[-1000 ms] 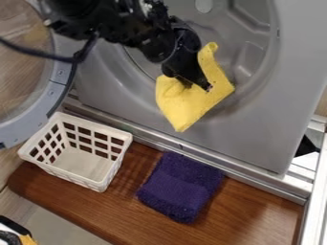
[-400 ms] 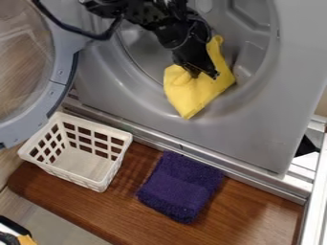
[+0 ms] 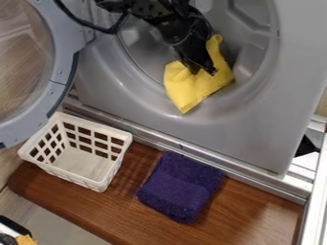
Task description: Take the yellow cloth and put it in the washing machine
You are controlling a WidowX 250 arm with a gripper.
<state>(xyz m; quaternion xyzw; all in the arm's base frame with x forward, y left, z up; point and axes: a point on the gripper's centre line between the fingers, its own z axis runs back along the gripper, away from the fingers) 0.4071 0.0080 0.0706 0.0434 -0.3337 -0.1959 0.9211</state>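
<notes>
At the mouth of the washing machine [image 3: 252, 127], my gripper [image 3: 204, 72] pinches the yellow cloth [image 3: 188, 90] near its middle, presumably to carry the loose ends through the opening together. Its long axis slants from upper right to a lower-left tip pointing outward, below the rim.

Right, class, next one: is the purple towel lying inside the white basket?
No, the purple towel lies on the brown wooden surface, to the right of the white basket in the picture.

Rough, matt purple cloth [image 3: 180, 187]
</notes>
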